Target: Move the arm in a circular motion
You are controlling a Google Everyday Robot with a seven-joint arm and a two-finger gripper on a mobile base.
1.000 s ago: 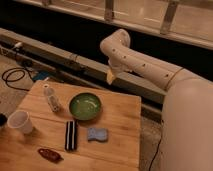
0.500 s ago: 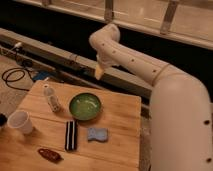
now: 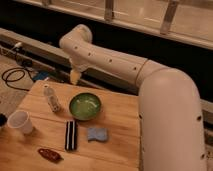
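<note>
Cream-white tubular arm (image 3: 115, 62) seems stiff, heavy, needing no grasp; its tan claw (image 3: 75, 76), state I cannot tell, hangs at eleven o'clock of the round green bowl (image 3: 85, 106).

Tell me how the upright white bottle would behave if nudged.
The bottle stands tall and narrow, so it would probably tip. It looks small, so likely light. The end effector hangs by the table's far edge, not touching the bottle.

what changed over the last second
The arm swung left in the picture; its gripper now hangs over the table's far edge, between bottle and bowl. Nothing was grasped or released. The bottle, bowl, cup and sponge stayed put.
</note>
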